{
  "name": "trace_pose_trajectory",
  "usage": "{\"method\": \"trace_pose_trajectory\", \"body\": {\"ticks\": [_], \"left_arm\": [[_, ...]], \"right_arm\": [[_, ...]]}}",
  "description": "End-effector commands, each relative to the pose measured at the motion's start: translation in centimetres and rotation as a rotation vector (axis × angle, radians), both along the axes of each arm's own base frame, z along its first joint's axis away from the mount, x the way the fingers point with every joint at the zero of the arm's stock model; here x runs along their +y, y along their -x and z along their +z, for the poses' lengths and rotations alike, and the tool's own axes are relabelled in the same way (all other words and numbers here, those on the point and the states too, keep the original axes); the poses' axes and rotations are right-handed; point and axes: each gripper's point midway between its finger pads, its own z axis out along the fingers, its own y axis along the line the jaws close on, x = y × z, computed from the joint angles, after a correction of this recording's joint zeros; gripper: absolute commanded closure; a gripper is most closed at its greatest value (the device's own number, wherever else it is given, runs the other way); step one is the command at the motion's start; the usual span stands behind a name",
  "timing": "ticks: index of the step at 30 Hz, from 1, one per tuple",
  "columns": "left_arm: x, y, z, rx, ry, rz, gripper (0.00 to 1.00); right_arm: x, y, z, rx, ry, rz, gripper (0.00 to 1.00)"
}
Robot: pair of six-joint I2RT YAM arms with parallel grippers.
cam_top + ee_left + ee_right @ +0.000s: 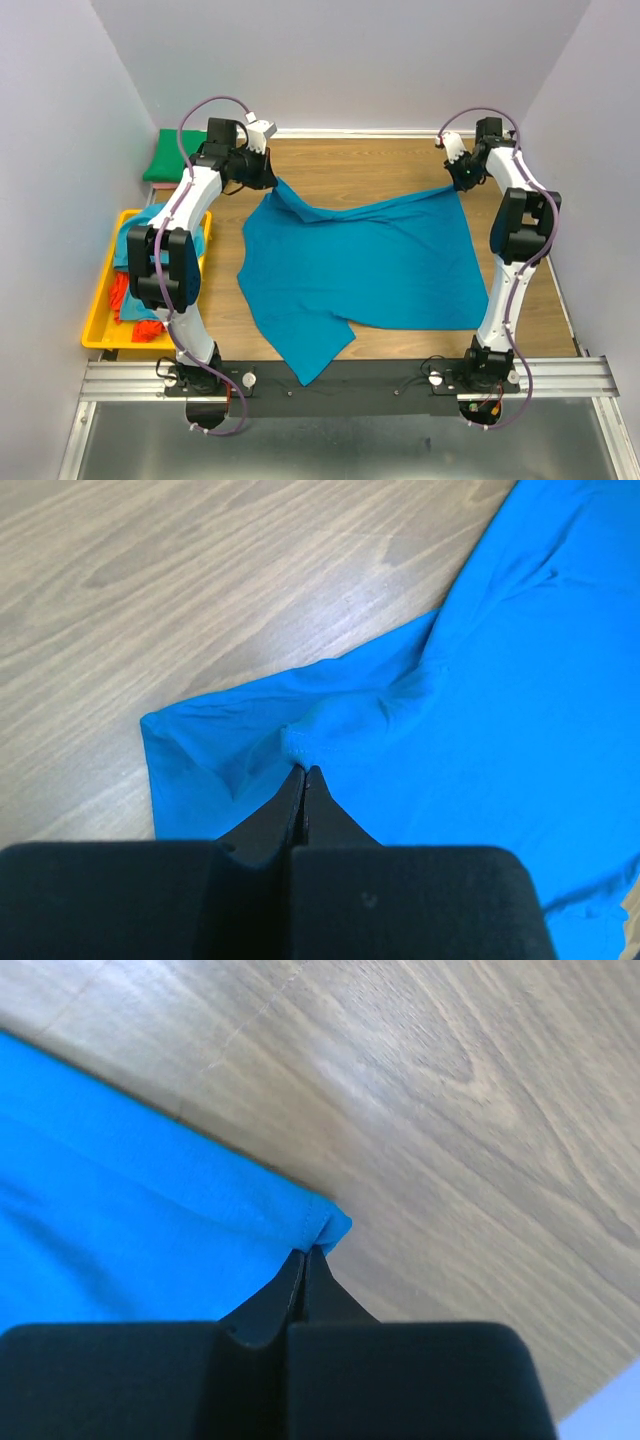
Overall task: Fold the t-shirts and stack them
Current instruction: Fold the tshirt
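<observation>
Both top corners are taken: the left gripper [305,772] clamps the teal t-shirt [360,265], spread mid-frame, at its upper left. The right gripper [307,1252] pinches the upper-right hem, likely to stretch it flat for folding.

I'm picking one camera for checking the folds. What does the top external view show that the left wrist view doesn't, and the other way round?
Only top external: the whole teal t-shirt spread out, the right hand pinching its far right corner, the yellow tray holding more cloth, and the green shirt at the far left. Only left wrist: a close view of the bunched fold clamped in the shut tips of the left hand. Both: the teal t-shirt on the wooden table, gripped by the left hand.
</observation>
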Motion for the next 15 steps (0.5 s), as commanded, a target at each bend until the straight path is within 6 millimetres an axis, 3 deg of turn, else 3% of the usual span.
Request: {"method": "trace_pose_trajectory", "body": {"ticks": [1, 7, 15], "left_arm": [[1.0, -0.1, 2.5, -0.065, -0.043, 0.021, 1.0], [2.0, -0.6, 3.5, -0.116, -0.08, 0.051, 1.0], [2.1, -2.9, 3.4, -0.142, -0.083, 0.061, 1.0]], "right_arm": [[-0.4, 0.7, 4.4, -0.069, 0.052, 0.017, 0.99], [-1.2, 2.2, 6.3, -0.081, 0.069, -0.002, 1.0], [-2.7, 3.3, 7.8, -0.089, 0.075, -0.04, 1.0]]}}
